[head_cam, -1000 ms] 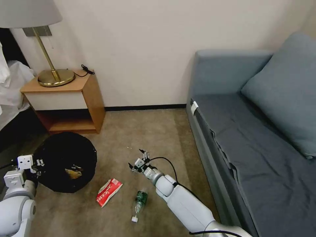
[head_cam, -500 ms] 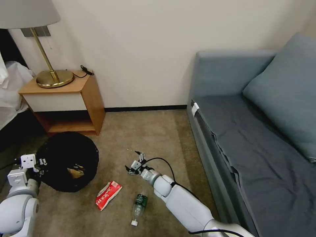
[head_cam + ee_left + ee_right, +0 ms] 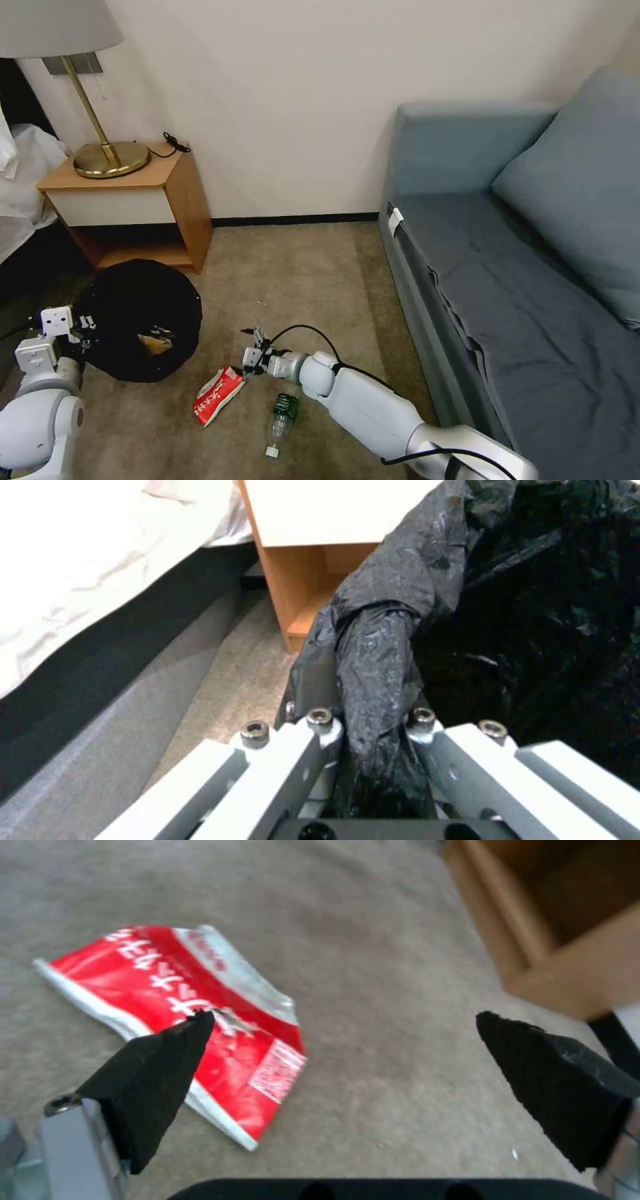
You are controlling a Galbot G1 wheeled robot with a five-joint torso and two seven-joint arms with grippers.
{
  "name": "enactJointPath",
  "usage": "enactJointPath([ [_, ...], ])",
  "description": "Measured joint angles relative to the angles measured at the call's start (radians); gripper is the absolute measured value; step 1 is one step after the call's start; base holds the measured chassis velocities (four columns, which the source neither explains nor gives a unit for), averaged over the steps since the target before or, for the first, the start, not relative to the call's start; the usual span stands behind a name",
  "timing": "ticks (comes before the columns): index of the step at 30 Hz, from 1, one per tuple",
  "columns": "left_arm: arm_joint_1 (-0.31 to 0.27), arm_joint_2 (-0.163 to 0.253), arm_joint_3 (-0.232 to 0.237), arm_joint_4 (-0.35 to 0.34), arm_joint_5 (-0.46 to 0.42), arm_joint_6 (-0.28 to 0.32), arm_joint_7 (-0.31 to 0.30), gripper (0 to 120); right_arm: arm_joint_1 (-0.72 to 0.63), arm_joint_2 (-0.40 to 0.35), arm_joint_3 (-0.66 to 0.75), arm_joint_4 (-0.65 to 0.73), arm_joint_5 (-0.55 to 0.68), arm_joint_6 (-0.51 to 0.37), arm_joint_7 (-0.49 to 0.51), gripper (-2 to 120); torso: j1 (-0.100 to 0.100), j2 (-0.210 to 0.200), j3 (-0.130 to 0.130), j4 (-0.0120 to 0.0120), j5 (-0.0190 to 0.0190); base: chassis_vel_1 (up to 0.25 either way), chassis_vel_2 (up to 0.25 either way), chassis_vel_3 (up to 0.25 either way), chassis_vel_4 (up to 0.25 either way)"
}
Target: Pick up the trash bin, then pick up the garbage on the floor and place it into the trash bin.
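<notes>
The trash bin (image 3: 143, 313), round and lined with a crinkly black bag (image 3: 507, 605), stands on the carpet at the left with a tan litter piece (image 3: 157, 344) inside. My left gripper (image 3: 81, 327) is shut on its near rim, a fold of the bag pinched between the fingers (image 3: 319, 730). My right gripper (image 3: 253, 348) is open and low over the carpet, just right of a red-and-white packet (image 3: 219, 395). In the right wrist view the packet (image 3: 187, 990) lies beside one black pad (image 3: 153, 1065). A small clear bottle with a green label (image 3: 281, 412) lies near my right forearm.
A wooden nightstand (image 3: 133, 200) with a brass lamp (image 3: 110, 157) stands behind the bin, and a bed (image 3: 20, 180) is at the far left. A blue-grey sofa (image 3: 500, 280) lines the right side. Open carpet (image 3: 300, 280) lies between them.
My right gripper has swung left and down, from open carpet to just beside the red-and-white packet. The left gripper stays shut on the bin's rim; the camera shifted slightly.
</notes>
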Motion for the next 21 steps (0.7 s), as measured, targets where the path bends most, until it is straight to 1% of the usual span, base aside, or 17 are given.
enactJointPath([
  [1,0.000,0.000,0.000,0.000,0.000,0.000,0.000,4,0.000,0.000,0.000,0.000,0.000,0.000,0.000,100,0.000,0.000,0.000,0.0000,0.0000,0.000,0.000,0.000,0.000],
  [4,-0.009,-0.019,-0.003,-0.020,-0.001,0.016,-0.013,4,0.040,0.021,-0.076,-0.033,0.017,0.025,-0.032,100,0.000,0.000,0.000,-0.0001,-0.0001,0.000,0.000,0.000,0.000],
  [8,-0.010,-0.028,-0.008,-0.026,-0.003,0.018,-0.014,4,0.053,0.042,-0.097,-0.052,0.039,0.038,-0.036,100,0.000,0.000,0.000,-0.0001,0.0000,0.000,0.000,0.000,0.000],
  [9,-0.007,-0.032,-0.016,-0.030,-0.006,0.018,-0.014,4,0.063,0.064,-0.115,-0.071,0.062,0.045,-0.037,100,0.000,0.000,0.000,0.0000,0.0001,0.000,0.000,0.000,0.000],
  [12,0.002,-0.032,-0.024,-0.031,-0.011,0.017,-0.014,4,0.072,0.080,-0.129,-0.090,0.077,0.053,-0.037,100,0.000,0.000,0.000,0.0002,0.0002,0.000,0.000,0.000,0.000],
  [15,0.013,-0.020,-0.046,-0.030,-0.024,0.007,-0.011,4,0.083,0.084,-0.168,-0.121,0.082,0.064,-0.043,100,0.000,0.000,0.000,0.0001,0.0000,0.000,0.000,0.000,0.000],
  [21,0.003,-0.017,-0.045,-0.030,-0.027,0.008,-0.009,4,0.106,0.084,-0.203,-0.155,0.079,0.068,-0.043,100,0.000,0.000,0.000,0.0000,0.0000,0.000,0.000,0.000,0.000],
])
